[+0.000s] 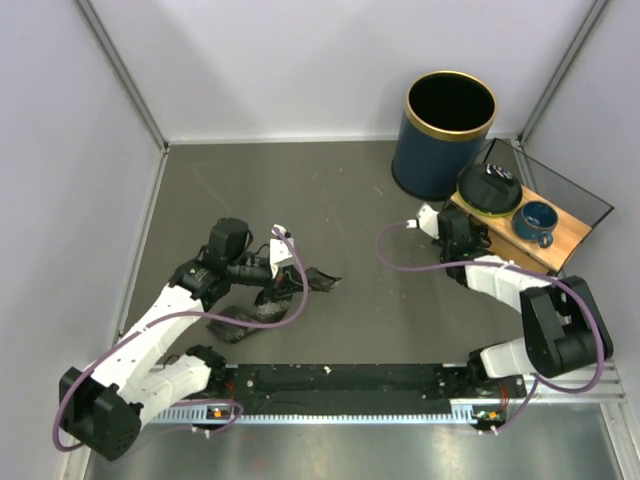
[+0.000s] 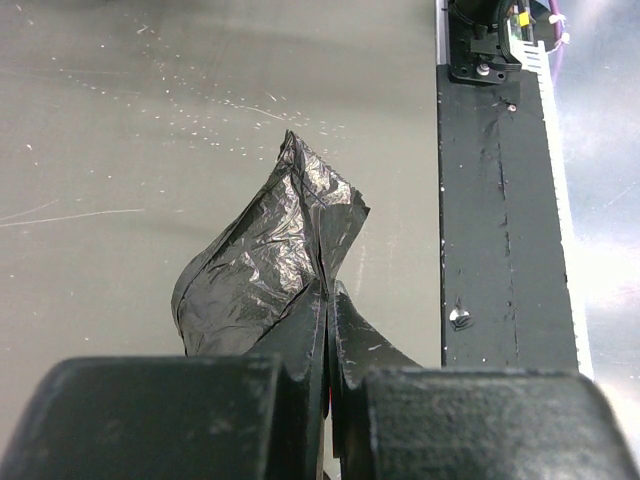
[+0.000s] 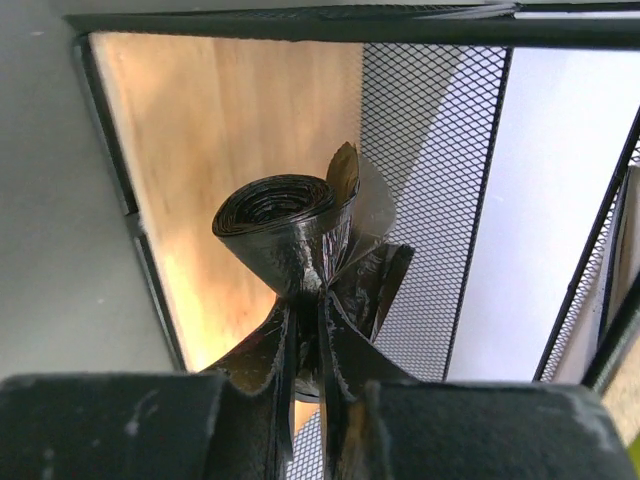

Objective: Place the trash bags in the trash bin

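- Left tool (image 2: pixel 327 300) pinches the trash bag (image 2: pixel 265 255) tight, well above the middle of the surface.
- Right tool (image 3: pixel 310 305) clamps a black roll (image 3: pixel 275 215) at the wooden shelf (image 3: pixel 230 120), right side.
- Trash bin (image 1: pixel 444 135) stands far right; the bag still needs lifting over its rim.

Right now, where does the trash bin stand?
In the top view the trash bin stands upright at the far right of the table, just behind the wooden shelf that carries the blue bowl.
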You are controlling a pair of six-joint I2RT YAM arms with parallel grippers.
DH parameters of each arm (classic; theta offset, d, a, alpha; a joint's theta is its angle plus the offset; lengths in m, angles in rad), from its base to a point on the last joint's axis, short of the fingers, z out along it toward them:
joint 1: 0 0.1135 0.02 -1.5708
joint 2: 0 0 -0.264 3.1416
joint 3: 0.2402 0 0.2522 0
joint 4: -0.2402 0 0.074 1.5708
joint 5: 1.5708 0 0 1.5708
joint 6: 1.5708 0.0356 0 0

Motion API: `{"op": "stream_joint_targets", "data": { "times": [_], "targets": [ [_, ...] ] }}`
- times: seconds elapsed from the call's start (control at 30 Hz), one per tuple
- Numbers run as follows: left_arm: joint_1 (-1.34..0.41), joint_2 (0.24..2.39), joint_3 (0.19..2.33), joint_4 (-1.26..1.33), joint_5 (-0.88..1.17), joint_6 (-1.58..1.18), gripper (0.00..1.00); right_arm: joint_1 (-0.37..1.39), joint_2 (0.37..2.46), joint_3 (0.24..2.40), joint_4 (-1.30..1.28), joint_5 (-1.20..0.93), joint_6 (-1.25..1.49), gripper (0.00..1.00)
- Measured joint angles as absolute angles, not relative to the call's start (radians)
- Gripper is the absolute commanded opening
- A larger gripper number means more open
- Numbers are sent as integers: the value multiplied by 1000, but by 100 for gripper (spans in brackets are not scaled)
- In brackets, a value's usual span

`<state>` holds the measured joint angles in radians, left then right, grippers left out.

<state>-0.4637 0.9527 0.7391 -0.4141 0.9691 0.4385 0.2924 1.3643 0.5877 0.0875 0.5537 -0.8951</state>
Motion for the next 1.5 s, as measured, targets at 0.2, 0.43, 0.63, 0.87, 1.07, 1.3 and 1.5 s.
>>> {"op": "stream_joint_targets", "data": {
  "times": [0.2,0.43,0.63,0.87,1.07,1.3,1.5],
  "targets": [
    [-459,950,735,-414,966,439,0,271,1436,552,248,582,-963,38],
    [-458,950,735,-415,951,439,0,270,1463,508,337,587,-1013,51],
    [-455,936,735,-422,948,439,0,270,1416,510,244,569,-975,72],
    [-454,925,735,-424,949,438,0,282,1272,544,31,485,-909,83],
    [-454,925,735,-426,949,435,0,346,1167,613,-211,350,-848,98],
    [-417,942,743,-424,959,400,0,404,1147,848,-548,43,-693,99],
    [-385,1164,877,-340,971,348,0,404,1176,1021,-683,-177,-546,99]
  ]
}}
